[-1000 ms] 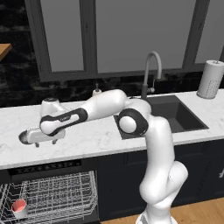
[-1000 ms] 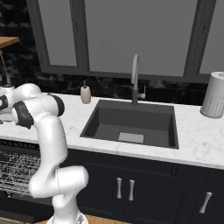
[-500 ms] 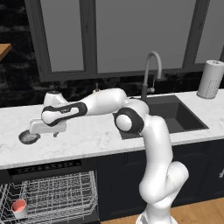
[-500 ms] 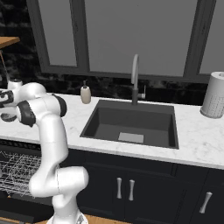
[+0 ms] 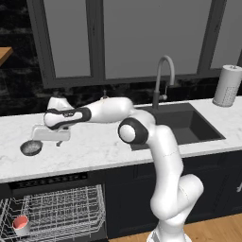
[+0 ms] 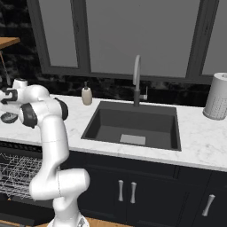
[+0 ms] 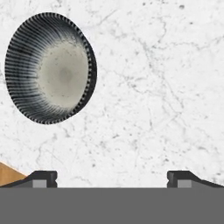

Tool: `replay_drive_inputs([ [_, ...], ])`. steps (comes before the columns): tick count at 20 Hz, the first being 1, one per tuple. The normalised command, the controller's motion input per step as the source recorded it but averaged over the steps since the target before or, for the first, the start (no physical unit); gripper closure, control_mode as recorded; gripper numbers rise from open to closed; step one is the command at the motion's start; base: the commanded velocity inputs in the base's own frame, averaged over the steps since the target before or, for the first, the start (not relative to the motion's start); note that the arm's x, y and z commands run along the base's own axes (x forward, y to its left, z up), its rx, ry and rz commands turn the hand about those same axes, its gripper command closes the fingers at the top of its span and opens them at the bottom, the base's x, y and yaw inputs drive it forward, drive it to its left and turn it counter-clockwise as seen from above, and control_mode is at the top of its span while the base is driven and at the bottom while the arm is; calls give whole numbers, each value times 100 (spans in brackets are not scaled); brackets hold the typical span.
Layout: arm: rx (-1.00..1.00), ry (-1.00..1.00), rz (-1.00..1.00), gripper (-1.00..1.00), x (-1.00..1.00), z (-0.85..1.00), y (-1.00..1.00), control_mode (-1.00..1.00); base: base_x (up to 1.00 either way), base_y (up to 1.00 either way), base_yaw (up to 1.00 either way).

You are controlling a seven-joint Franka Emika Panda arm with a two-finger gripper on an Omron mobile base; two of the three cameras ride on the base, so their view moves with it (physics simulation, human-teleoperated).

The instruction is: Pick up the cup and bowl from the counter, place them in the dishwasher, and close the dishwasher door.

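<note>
Left base view first: we see our arm reaching left across the white marble worktop (image 5: 99,146), with the hand (image 5: 51,136) hovering low over the slab near its left end. The bowl (image 5: 31,148) sits on the worktop just beside the hand, towards its left, and we cannot see the fingers touching it. Below the worktop edge the dishwasher (image 5: 49,182) stands open, its wire rack (image 5: 61,212) pulled out, and the cup (image 5: 20,225) rests in the rack at the lower left, red top up. A paper towel roll (image 5: 227,85) stands at the far right, beyond the sink (image 5: 182,124) and its faucet (image 5: 160,80).

Right base view: we find the bowl (image 6: 8,117) at the far left edge of the worktop (image 6: 199,142), just left of our arm. A soap bottle (image 6: 87,95) stands by the back left corner of the sink (image 6: 133,126).

Hand view: our two fingertips (image 7: 43,178) stand wide apart with nothing between them, over bare marble. The bowl (image 7: 49,73) lies at the upper left, well clear of both tips, speckled inside showing.
</note>
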Motion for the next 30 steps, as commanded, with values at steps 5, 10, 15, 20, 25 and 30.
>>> replay_drive_inputs([
  [5, 0, 0, 0, -100, 1, -5, 3, -100, 0, 0, 0],
  [10, 0, 0, 0, -100, 13, -22, 12, -100, 0, 0, 0],
  [15, 0, 0, 0, -100, 12, -12, 14, -100, 0, 0, 0],
  [20, 0, 0, 0, -100, 4, -4, 16, -100, 0, 0, 0],
  [25, 0, 0, 0, -100, 8, -8, 18, -100, 0, 0, 0],
  [30, 0, 0, 0, -100, 20, -10, 8, -100, 0, 0, 0],
])
